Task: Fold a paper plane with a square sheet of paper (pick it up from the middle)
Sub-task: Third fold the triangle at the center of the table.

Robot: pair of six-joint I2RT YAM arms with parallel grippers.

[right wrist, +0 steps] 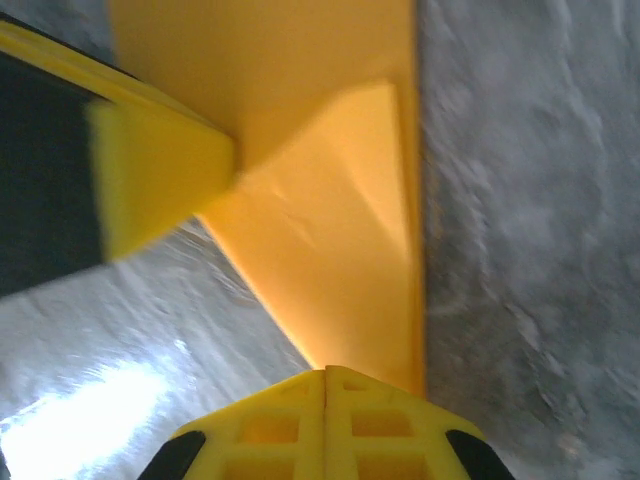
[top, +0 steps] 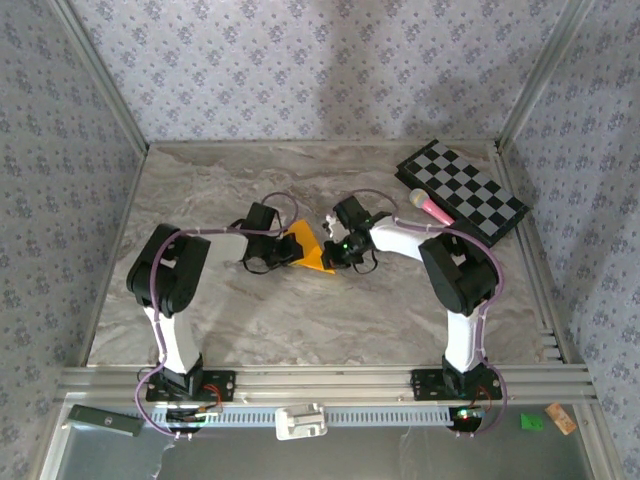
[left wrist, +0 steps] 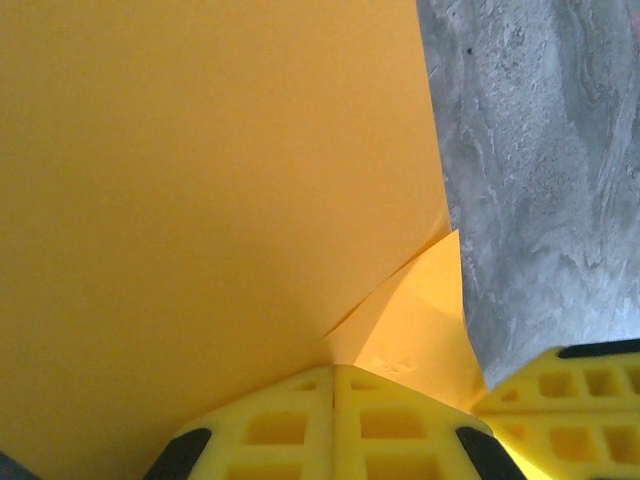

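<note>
The orange-yellow sheet of paper [top: 312, 250] is partly folded and held just above the marble table between my two grippers. In the top view it looks like a triangle. My left gripper [top: 283, 248] is shut on its left side. In the left wrist view the closed yellow fingertips [left wrist: 334, 372] pinch the paper [left wrist: 200, 180], and a folded flap [left wrist: 420, 320] runs off to the right. My right gripper [top: 335, 248] is shut on the opposite end. In the right wrist view its tips [right wrist: 326, 375] clamp the paper [right wrist: 320, 230], with a triangular flap folded over.
A black-and-white checkered board [top: 462, 188] lies at the back right, with a pink-tipped stick [top: 432, 208] at its near edge. Patterned walls close in the table [top: 250, 320] on three sides. The two grippers' fingers are very close together.
</note>
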